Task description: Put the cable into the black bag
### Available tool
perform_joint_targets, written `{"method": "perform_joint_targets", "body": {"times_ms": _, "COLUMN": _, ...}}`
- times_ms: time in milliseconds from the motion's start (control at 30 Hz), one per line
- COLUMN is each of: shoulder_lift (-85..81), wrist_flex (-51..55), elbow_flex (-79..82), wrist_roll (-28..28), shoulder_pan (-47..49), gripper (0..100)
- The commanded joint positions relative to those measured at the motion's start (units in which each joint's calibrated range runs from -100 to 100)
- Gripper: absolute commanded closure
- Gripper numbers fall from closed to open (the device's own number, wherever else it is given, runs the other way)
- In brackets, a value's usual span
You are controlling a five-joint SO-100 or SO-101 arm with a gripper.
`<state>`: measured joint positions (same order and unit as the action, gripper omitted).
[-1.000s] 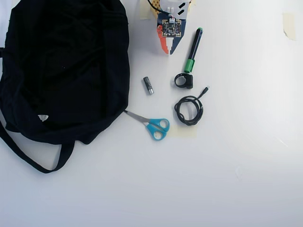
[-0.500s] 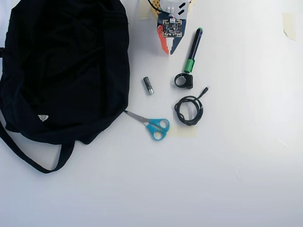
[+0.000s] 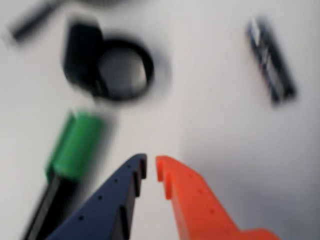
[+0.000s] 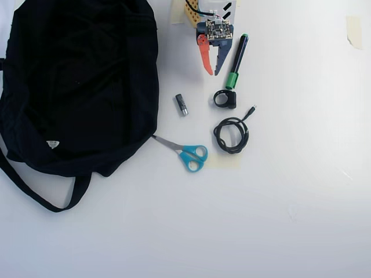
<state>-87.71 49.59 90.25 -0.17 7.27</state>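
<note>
1. Claw (image 4: 212,73) state first: its orange and dark blue fingers sit nearly together with only a thin gap at the tips and nothing between them, so they need to spread before the reach goes any lower.
2. Target check: in the overhead view the cable (image 4: 231,134) lies coiled on the tabletop (image 4: 301,191), well beyond the fingertips and slightly right, its small plug pointing up-right.
3. Obstacles on the way: the green-banded marker (image 4: 236,61) lies just beside the claw on the right, and a black ring-shaped piece (image 4: 225,99) sits between the claw and the coil. Pass above both.
4. Grip choice: I would close across one side of the loop, not the plug end, so the coil lifts as a bundle.
5. Destination: the black bag (image 4: 81,87) lies well off to the left of the claw; the small cylinder (image 4: 182,105) and the scissors (image 4: 185,152) lie between it and the coil.
</note>
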Motion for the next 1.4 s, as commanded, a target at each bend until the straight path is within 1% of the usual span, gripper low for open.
{"method": "perform_joint_targets", "body": {"times_ms": 0, "shoulder_lift": 5.9, "wrist_flex": -12.5, "elbow_flex": -5.3, "wrist_roll": -0.2, "shoulder_pan": 2.1, "gripper": 98}}
{"method": "perform_joint_targets", "body": {"times_ms": 100, "shoulder_lift": 12.0, "wrist_flex": -23.2, "elbow_flex": -8.0, "wrist_roll": -0.2, "shoulder_pan": 3.6, "gripper": 98}}
{"method": "perform_joint_targets", "body": {"times_ms": 233, "shoulder_lift": 22.1, "wrist_flex": -40.6, "elbow_flex": -12.0, "wrist_roll": -0.2, "shoulder_pan": 3.8, "gripper": 98}}
{"method": "perform_joint_targets", "body": {"times_ms": 367, "shoulder_lift": 33.5, "wrist_flex": -54.6, "elbow_flex": -17.3, "wrist_roll": -0.2, "shoulder_pan": 3.8, "gripper": 98}}
{"method": "perform_joint_targets", "body": {"times_ms": 400, "shoulder_lift": 38.9, "wrist_flex": -58.6, "elbow_flex": -20.8, "wrist_roll": -0.2, "shoulder_pan": 3.8, "gripper": 98}}
{"method": "perform_joint_targets", "body": {"times_ms": 500, "shoulder_lift": 47.5, "wrist_flex": -62.3, "elbow_flex": -29.5, "wrist_roll": -0.1, "shoulder_pan": 3.7, "gripper": 98}}
{"method": "perform_joint_targets", "body": {"times_ms": 700, "shoulder_lift": 63.5, "wrist_flex": -61.9, "elbow_flex": -50.2, "wrist_roll": 0.2, "shoulder_pan": 3.2, "gripper": 98}}
{"method": "perform_joint_targets", "body": {"times_ms": 833, "shoulder_lift": 72.1, "wrist_flex": -59.9, "elbow_flex": -59.3, "wrist_roll": 0.4, "shoulder_pan": 2.2, "gripper": 98}}
{"method": "perform_joint_targets", "body": {"times_ms": 900, "shoulder_lift": 75.3, "wrist_flex": -56.3, "elbow_flex": -64.9, "wrist_roll": 0.2, "shoulder_pan": 1.2, "gripper": 98}}
{"method": "perform_joint_targets", "body": {"times_ms": 1100, "shoulder_lift": 83.3, "wrist_flex": -38.9, "elbow_flex": -85.0, "wrist_roll": -0.1, "shoulder_pan": 0.5, "gripper": 98}}
{"method": "perform_joint_targets", "body": {"times_ms": 1167, "shoulder_lift": 84.6, "wrist_flex": -36.6, "elbow_flex": -87.6, "wrist_roll": -0.1, "shoulder_pan": 0.4, "gripper": 98}}
{"method": "perform_joint_targets", "body": {"times_ms": 1367, "shoulder_lift": 84.8, "wrist_flex": -36.5, "elbow_flex": -87.5, "wrist_roll": 0.4, "shoulder_pan": 0.4, "gripper": 98}}
